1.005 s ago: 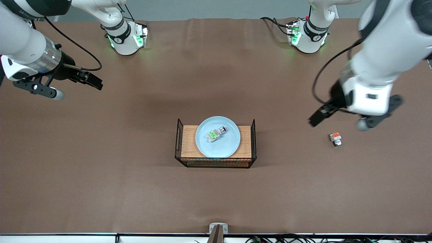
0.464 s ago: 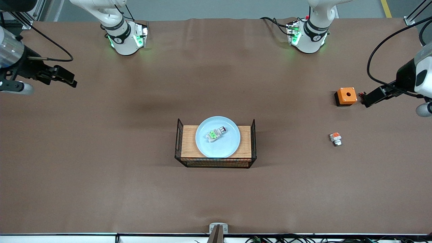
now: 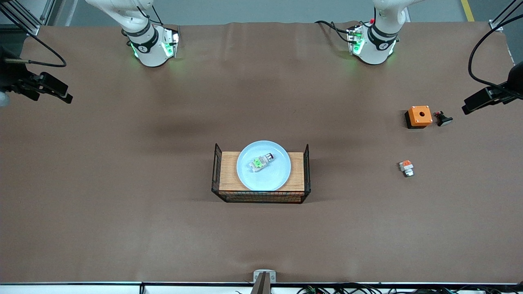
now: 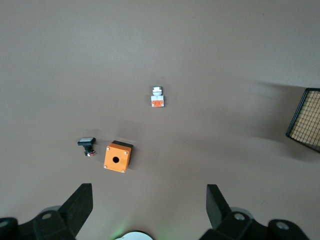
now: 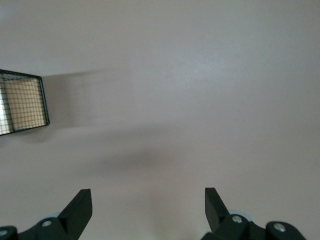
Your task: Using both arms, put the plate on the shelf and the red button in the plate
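While both arms hang at the table's ends, the middle of the brown table (image 3: 122,228) holds 1 wire basket (image 3: 260,198) with a wooden floor, and in it lies 1 plate (image 3: 278,175), pale blue-white and round, its rim reaching past the basket's long edges. On the plate rests 1 red button (image 3: 260,161), lying on its side with the green block up and the dark cap pointing toward the left arm's end.

Toward the left arm's end of the table sit 3 loose parts. 1 orange box (image 3: 419,116) with a hole in its top stands farther from the front camera; just beside it, apart from it, lies 1 small black part (image 3: 443,119). Nearer the camera lies 1 white part with an orange-red block (image 3: 406,167), well apart from the box.

Of the 2 grippers, the left gripper (image 4: 150,210) hangs over the table's left-arm end near the orange box, its 2 fingers spread wide, holding and touching nothing. The right gripper (image 5: 148,209) hangs over bare table at the right arm's end, fingers likewise spread wide and empty, with a corner of the basket in its wrist view.
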Robot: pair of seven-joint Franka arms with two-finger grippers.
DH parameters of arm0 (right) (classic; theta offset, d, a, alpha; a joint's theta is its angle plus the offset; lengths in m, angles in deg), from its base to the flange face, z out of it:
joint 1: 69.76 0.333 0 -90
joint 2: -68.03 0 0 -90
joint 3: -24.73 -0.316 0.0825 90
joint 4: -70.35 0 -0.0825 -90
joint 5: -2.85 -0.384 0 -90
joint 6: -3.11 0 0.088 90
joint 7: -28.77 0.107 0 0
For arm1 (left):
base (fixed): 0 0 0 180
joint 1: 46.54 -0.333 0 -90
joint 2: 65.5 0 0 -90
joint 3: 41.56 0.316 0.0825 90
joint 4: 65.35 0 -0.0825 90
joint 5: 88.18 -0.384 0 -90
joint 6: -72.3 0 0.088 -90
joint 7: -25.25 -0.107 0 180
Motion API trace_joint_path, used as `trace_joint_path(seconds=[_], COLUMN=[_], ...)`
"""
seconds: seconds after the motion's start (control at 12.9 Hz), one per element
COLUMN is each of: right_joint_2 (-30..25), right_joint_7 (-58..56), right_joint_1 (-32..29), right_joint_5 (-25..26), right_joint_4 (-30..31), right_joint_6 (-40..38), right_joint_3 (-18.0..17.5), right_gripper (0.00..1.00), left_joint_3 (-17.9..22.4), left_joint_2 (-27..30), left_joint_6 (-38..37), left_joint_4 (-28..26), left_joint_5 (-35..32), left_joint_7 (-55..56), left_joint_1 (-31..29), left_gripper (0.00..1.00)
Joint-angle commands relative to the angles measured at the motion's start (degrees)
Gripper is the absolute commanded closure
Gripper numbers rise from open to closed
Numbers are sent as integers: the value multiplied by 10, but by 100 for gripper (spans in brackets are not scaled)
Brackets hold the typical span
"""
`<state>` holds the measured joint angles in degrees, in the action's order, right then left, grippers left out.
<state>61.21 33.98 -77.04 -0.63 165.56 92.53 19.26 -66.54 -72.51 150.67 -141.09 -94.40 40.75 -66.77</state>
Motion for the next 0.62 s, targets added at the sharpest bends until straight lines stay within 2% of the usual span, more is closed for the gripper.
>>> trace_joint_path(seconds=[0.0,0.15,0.23,0.54], right_joint_2=[-2,4,8,8], right_joint_7=[-1,-4,-3,-6], right_joint_1=[-3,-5,-7,-8], right_joint_5=[8,8,8,8], right_joint_4=[-27,-50,-56,-59], right_joint_6=[-4,-5,-6,-14], right_joint_3=[-8,-8,-8,-4], right_gripper=[1,1,1,0], left_joint_3=[9,96,124,128], left_joint_2=[35,62,80,139], left_joint_6=[-1,9,13,68], left_joint_4=[-25,-62,-89,-175], left_joint_5=[-3,2,18,23], left_joint_7=[-32,-33,-33,-33], left_joint_1=[4,88,114,131], left_gripper=[0,0,0,0])
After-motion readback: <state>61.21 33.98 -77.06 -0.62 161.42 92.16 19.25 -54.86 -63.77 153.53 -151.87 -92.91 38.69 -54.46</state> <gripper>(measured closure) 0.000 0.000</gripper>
